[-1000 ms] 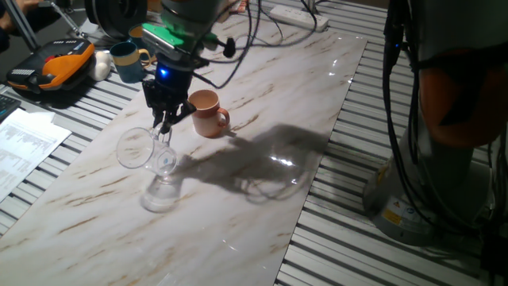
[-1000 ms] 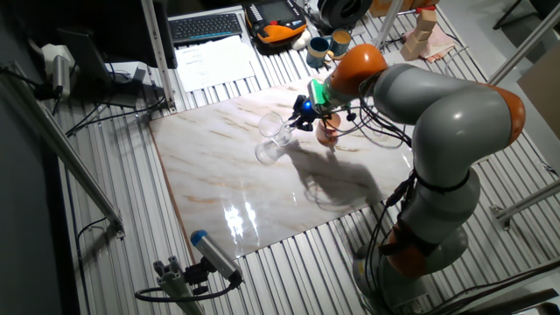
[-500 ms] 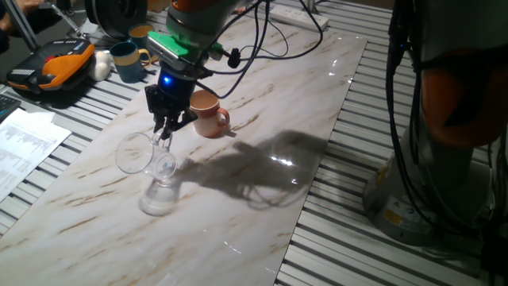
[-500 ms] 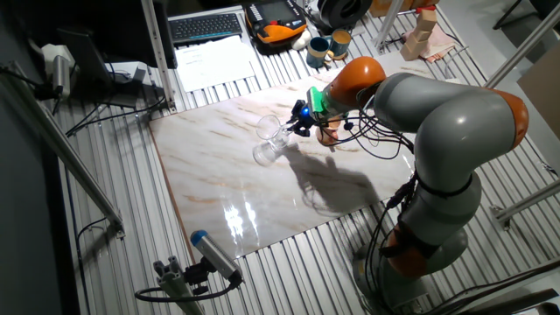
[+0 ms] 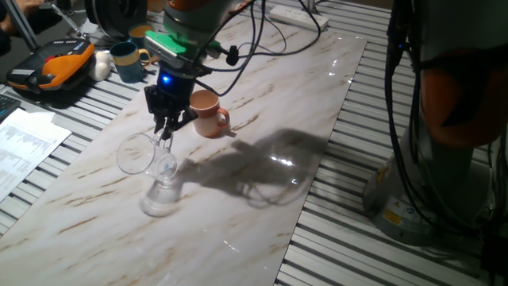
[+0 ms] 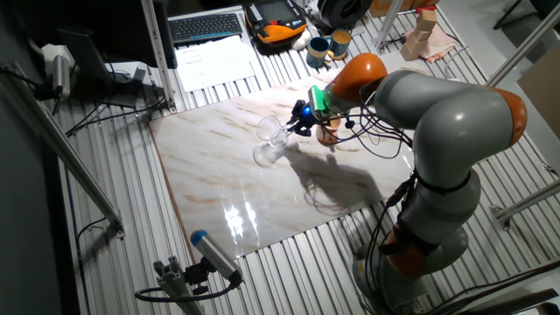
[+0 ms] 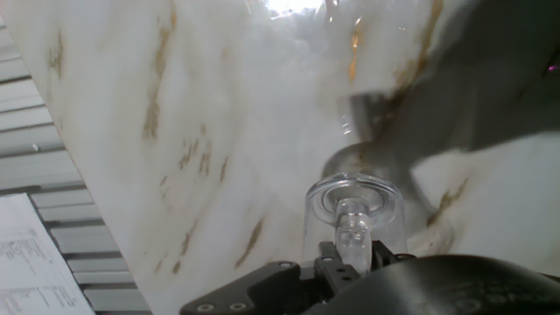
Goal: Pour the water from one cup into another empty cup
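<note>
My gripper (image 5: 164, 131) is shut on the loop handle of the clear glass cup (image 5: 141, 153), which hangs tilted above the marble slab (image 5: 262, 95) with its rim turned left. Its reflection shows on the slab just below. The other fixed view has the glass cup (image 6: 270, 138) left of my gripper (image 6: 296, 122). In the hand view the cup (image 7: 353, 206) sits just beyond my gripper (image 7: 350, 261), its handle between the jaws. The water cannot be made out. The terracotta cup (image 5: 208, 114) stands upright just right of the gripper, apart from it; its spot in the other fixed view (image 6: 329, 133) is partly hidden by the arm.
A teal mug (image 5: 125, 59) and an orange-black device (image 5: 51, 65) sit on the slatted table beyond the slab's left end. Papers (image 5: 24, 141) lie at the left. The arm's base (image 5: 444, 127) stands at the right. A keyboard (image 6: 206, 26) lies at the back.
The wrist has shifted slightly above the slab. The glass cup stays held by its handle in nearly the same tilted place.
</note>
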Robot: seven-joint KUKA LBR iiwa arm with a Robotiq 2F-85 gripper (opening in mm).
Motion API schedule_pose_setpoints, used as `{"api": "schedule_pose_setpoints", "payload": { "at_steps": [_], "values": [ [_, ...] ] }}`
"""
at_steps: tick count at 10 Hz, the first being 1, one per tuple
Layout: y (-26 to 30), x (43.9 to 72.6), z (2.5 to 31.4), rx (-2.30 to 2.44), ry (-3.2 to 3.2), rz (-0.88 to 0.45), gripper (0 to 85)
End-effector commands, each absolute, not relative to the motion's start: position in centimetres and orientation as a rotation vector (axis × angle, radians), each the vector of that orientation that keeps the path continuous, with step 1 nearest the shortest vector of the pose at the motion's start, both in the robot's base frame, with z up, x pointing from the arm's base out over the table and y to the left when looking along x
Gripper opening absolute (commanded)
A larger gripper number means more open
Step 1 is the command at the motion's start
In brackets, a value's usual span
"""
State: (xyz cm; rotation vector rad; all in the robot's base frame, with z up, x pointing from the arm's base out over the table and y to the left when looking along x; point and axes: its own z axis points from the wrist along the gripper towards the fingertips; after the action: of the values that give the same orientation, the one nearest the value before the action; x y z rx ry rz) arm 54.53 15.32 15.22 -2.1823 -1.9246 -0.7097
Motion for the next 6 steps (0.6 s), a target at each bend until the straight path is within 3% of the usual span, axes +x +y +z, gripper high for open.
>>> {"api": "schedule_pose_setpoints", "payload": {
  "at_steps": [1, 6],
  "values": [
    [15.29, 54.50, 14.96, -2.190, -1.922, -0.716, 0.0],
    [15.04, 54.28, 14.70, -2.195, -1.938, -0.686, 0.0]
  ]
}}
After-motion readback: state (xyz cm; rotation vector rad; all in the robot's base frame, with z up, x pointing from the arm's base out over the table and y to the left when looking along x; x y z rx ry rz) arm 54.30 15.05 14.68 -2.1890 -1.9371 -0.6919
